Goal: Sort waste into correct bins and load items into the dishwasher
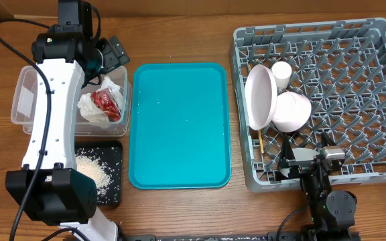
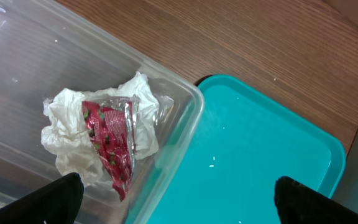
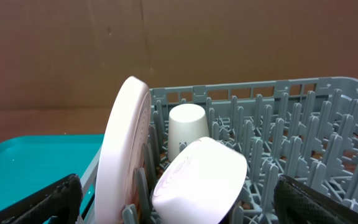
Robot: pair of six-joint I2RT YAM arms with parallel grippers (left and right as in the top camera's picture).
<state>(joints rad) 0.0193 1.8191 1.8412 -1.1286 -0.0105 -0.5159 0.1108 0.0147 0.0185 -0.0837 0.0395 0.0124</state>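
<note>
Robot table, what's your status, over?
Both claws open, empty: left claw by clear tub, right claw at dish rack. Napkin and wrapper in tub; plate, cup, bowl racked. Stray specks on teal tray.

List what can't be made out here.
Overhead: chopsticks, only a sliver shows beside the plate; too thin to count.
Overhead: left arm covers the middle of the tub and part of the black tray.
Right wrist: bottom of the bowl cut off by the frame edge.
Left wrist: wrapper print too blurred to read.
</note>
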